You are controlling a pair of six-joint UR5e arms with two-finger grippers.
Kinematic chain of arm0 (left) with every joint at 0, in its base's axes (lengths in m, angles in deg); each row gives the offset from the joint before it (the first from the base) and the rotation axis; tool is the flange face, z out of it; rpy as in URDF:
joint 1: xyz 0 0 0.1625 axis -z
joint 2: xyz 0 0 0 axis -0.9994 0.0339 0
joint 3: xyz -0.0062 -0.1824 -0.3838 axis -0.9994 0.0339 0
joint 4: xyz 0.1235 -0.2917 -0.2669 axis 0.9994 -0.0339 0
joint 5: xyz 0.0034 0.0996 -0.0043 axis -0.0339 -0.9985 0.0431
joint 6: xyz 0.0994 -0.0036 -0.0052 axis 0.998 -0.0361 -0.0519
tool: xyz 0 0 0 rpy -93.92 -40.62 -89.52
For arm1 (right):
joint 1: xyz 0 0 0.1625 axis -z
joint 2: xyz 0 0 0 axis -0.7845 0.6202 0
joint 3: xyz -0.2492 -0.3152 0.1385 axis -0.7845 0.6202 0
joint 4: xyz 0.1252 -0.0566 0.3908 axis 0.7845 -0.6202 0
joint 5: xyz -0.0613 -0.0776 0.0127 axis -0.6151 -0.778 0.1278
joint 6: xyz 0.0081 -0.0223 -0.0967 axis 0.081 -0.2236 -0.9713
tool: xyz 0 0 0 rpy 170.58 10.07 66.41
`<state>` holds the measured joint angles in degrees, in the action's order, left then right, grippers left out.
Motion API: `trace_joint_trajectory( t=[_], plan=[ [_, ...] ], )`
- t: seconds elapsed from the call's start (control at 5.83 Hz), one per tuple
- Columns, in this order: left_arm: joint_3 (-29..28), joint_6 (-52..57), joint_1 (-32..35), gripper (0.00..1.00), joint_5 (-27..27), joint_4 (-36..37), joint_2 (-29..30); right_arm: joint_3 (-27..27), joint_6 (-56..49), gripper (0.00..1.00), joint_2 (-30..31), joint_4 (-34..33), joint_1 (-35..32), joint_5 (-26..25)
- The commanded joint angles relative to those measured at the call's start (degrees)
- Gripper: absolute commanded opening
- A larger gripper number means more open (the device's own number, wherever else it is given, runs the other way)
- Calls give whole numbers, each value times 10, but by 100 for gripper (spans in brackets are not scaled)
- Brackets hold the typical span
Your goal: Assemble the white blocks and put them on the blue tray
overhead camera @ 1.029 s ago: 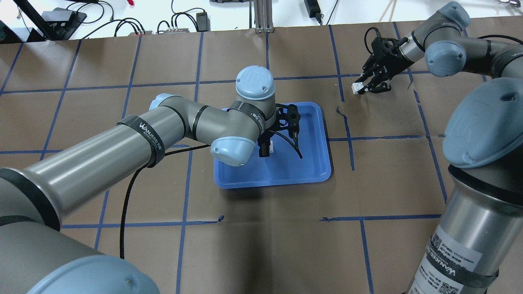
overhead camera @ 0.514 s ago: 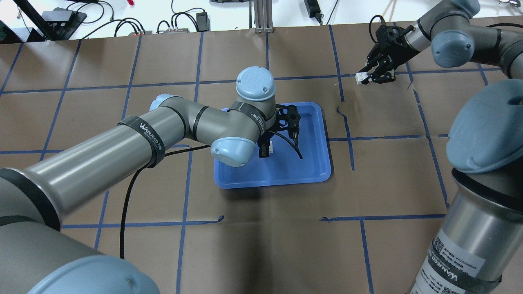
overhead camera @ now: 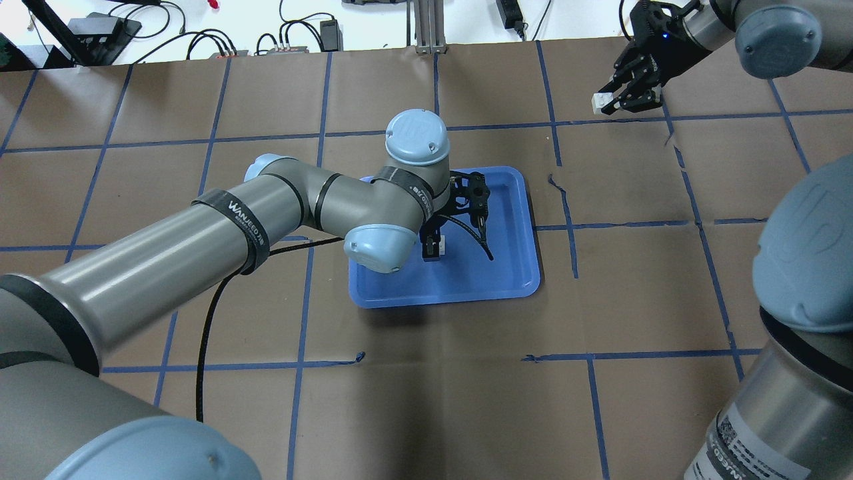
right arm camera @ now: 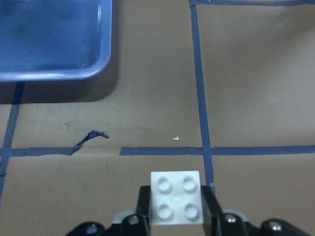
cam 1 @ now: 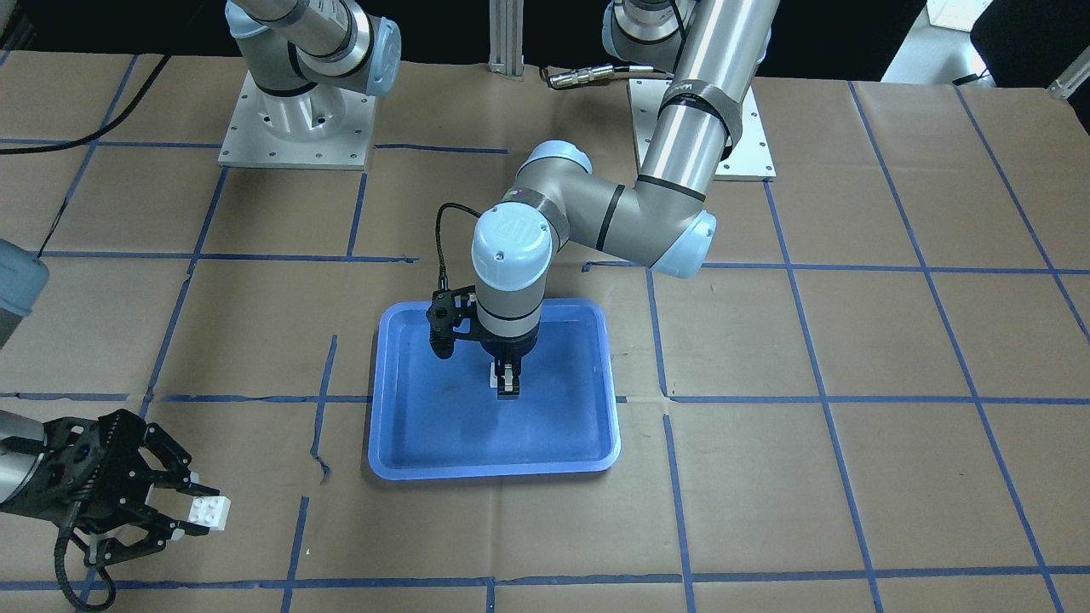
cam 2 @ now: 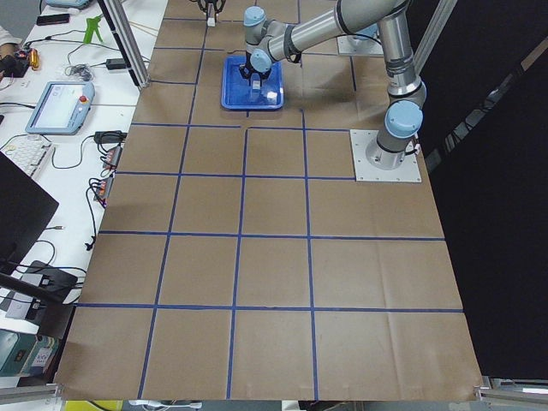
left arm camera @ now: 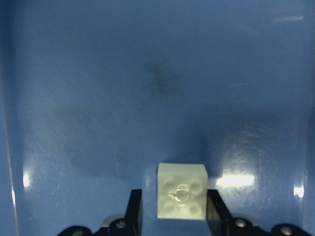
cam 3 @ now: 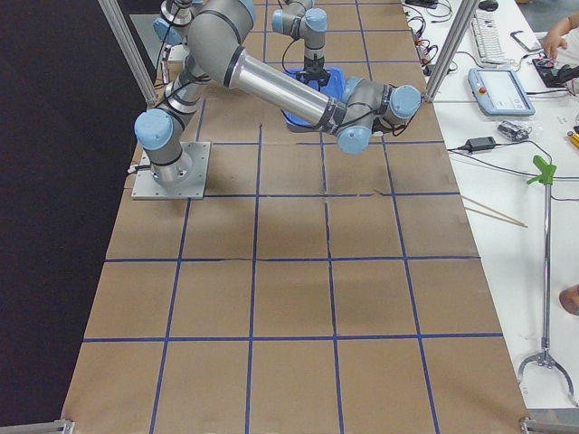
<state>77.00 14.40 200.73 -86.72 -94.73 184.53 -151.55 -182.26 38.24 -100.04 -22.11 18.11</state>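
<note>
My left gripper (overhead camera: 433,247) is opening around a white block (left arm camera: 181,197) that rests in the blue tray (overhead camera: 506,280); the block's hollow underside faces the wrist camera. It also shows in the front view (cam 1: 502,375) in the tray (cam 1: 409,426). My right gripper (overhead camera: 616,103) is shut on the second white block (overhead camera: 601,102), studs up in the right wrist view (right arm camera: 176,197), lifted above the table far to the tray's right. In the front view this block (cam 1: 209,512) is at the lower left, in the gripper (cam 1: 183,511).
Brown paper with blue tape grid lines (overhead camera: 566,227) covers the table. A torn tape piece (right arm camera: 91,137) lies below the right gripper. The tray corner (right arm camera: 93,69) shows in the right wrist view. Cables and power bricks (overhead camera: 293,40) lie beyond the far edge.
My right gripper has moved up, carrying its white block. The left arm and the block in the tray have stayed still.
</note>
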Motion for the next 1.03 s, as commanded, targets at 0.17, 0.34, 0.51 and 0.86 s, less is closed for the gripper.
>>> trace_joint_trajectory(
  t=[0.17, 0.34, 0.51, 0.86],
  plan=[
    [-20, 1, -11, 83, 1, -82, -69, -87, 34, 27, 91, 11, -1, 1],
    [-34, 4, -43, 83, 3, -186, -138, -96, 56, 27, 95, 6, -5, 5],
    [-45, -3, -58, 83, 4, -261, -204, -100, 57, 27, 96, 7, -9, 7],
    [-59, -8, -107, 83, 2, -400, -317, -141, 105, 27, 128, -12, -40, 7]
  ],
)
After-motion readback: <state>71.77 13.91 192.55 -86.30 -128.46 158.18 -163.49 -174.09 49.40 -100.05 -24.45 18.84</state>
